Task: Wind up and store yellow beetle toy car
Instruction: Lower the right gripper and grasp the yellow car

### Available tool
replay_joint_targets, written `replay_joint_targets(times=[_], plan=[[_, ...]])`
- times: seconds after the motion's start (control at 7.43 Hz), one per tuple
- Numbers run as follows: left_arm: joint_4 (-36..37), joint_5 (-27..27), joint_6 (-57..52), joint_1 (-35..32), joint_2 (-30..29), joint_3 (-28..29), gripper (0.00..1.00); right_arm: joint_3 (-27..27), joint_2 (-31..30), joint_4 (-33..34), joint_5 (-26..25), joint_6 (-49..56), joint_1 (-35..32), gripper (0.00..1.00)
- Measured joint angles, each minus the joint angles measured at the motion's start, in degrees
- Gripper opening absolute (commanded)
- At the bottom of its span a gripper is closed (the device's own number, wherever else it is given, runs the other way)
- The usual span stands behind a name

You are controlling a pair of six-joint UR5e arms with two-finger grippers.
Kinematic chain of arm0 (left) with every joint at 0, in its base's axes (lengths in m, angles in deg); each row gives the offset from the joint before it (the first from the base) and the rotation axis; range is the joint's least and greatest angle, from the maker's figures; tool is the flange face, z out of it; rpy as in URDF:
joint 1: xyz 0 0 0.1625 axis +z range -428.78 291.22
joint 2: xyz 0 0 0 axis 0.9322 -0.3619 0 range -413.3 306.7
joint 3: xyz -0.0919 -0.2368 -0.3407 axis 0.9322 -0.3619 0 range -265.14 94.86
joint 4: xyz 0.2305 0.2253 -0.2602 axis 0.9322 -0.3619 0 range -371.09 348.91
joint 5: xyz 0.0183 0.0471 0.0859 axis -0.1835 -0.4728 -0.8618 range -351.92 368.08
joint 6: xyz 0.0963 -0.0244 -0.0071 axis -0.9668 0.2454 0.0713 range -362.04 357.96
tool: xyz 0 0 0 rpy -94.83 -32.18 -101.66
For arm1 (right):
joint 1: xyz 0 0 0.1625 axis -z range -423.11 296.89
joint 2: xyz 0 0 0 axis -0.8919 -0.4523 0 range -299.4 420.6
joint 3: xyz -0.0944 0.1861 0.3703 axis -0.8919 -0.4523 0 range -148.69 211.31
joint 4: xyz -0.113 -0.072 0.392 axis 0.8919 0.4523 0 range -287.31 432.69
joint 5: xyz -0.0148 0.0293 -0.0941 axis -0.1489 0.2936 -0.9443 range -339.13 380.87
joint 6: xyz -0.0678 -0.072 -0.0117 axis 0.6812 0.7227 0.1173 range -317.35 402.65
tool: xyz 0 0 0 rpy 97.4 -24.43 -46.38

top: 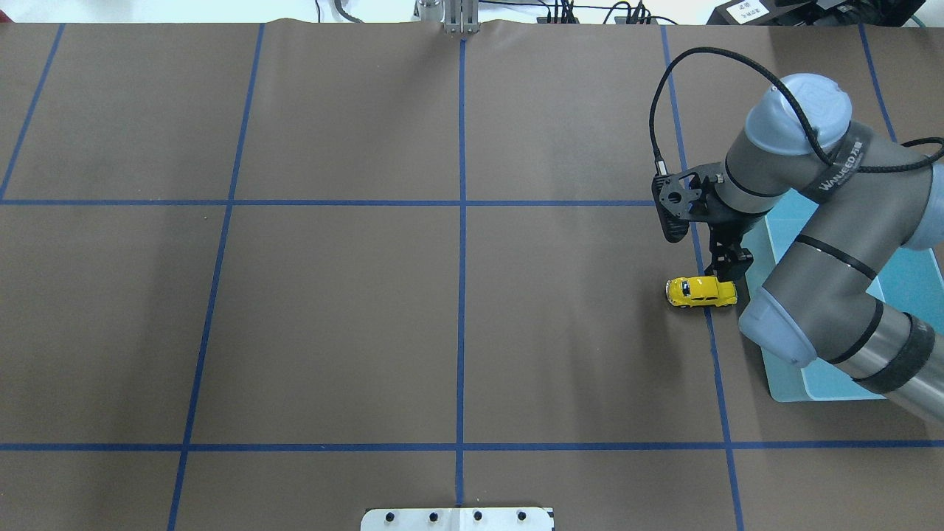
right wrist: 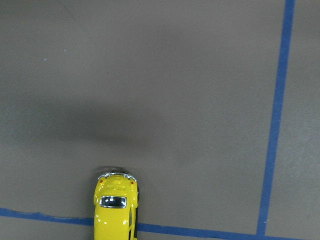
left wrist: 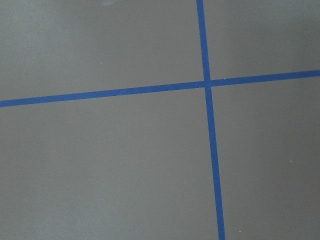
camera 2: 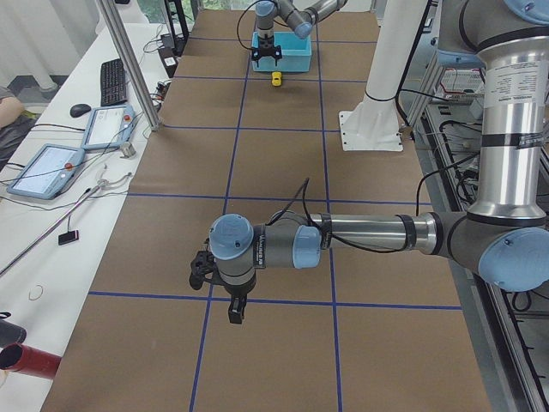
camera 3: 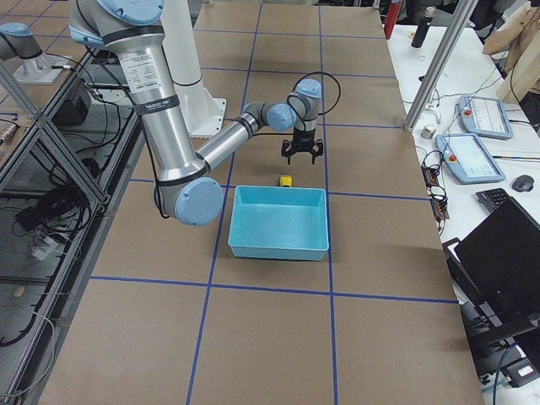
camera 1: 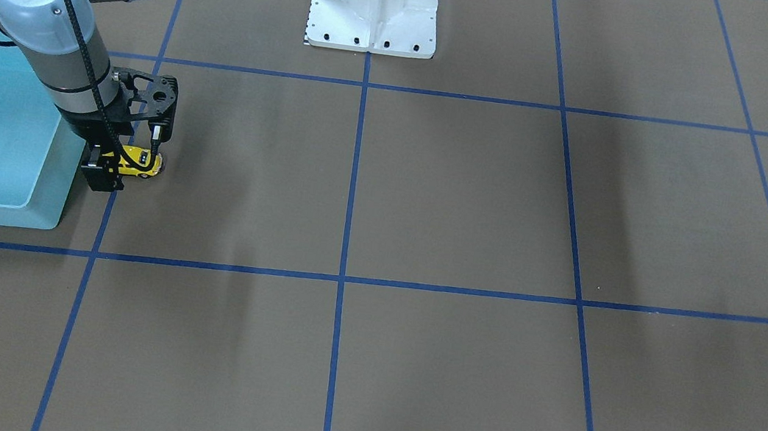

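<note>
The yellow beetle toy car stands on its wheels on the brown table, just beside the blue bin. It also shows in the front view, the right-side view and at the bottom edge of the right wrist view. My right gripper hangs just above and beside the car, toward the bin; its fingers look spread and empty in the right-side view. My left gripper shows only in the left-side view, far from the car, and I cannot tell whether it is open or shut.
The white robot base stands at the table's middle edge. Blue tape lines grid the table. The blue bin holds nothing that I can see. Beside the table stand desks with tablets and a keyboard.
</note>
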Motion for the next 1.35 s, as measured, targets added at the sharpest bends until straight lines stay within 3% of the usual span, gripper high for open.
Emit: replay_joint_targets(times=[0.4,1.35], plan=[[0.04,-0.12,-0.03,-0.16,-0.06,0.33,1.0,-0.27,-1.37,-3.28,-0.89,-0.63,1.55,1.0],[0.32,-0.35,3.32,-0.04,-0.21,0.5,1.0,-2.74,-3.34,-3.56,-1.29,-0.74,4.27,0.98]])
